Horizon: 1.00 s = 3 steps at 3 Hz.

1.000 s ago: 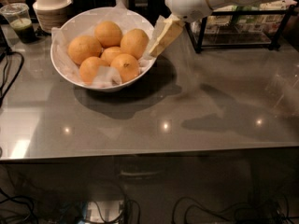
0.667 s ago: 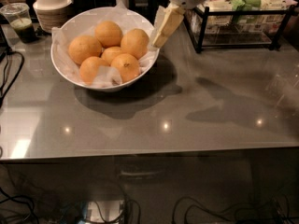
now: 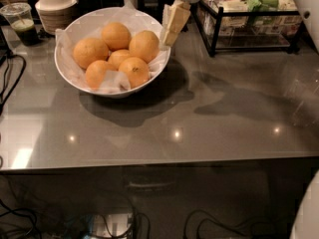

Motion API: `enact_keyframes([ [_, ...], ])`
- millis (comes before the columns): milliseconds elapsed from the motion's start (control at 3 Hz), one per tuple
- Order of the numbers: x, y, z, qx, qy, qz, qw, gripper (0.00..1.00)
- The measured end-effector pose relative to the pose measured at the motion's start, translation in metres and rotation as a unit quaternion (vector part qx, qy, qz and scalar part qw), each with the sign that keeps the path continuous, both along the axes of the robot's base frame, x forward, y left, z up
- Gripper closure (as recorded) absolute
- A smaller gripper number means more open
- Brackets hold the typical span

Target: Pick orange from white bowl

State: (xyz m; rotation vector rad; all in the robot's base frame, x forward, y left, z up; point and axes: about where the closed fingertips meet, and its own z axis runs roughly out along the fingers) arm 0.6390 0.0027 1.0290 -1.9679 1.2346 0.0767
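The white bowl [image 3: 67, 77], wide and lined with crinkled white paper, stands at the back left of the grey table. It holds several oranges; the rightmost orange [image 3: 144, 46] lies against the right rim. My gripper [image 3: 172, 24] hangs from the white arm at the top of the view. It is just above and to the right of the bowl's right rim, close to that orange, and holds nothing.
A stack of beige ribbed bowls [image 3: 54, 6] and a plastic cup with a green drink [image 3: 20, 23] stand behind the bowl on the left. A black wire rack with packets [image 3: 254, 14] stands at the back right. Cables [image 3: 7, 78] lie at the left edge.
The arm has drawn back toward the top of the view. The gripper has moved from beside the rightmost orange to above the bowl's rim. The oranges have not moved.
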Motion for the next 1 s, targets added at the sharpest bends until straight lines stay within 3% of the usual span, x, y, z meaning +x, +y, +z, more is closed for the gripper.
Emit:
enact_keyframes([
  [333,0.015,0.007,-0.025,-0.038,0.030,0.012,0.9987,0.00],
  [1000,0.034,0.018,-0.061,-0.064,0.085,0.017,0.9942,0.00],
])
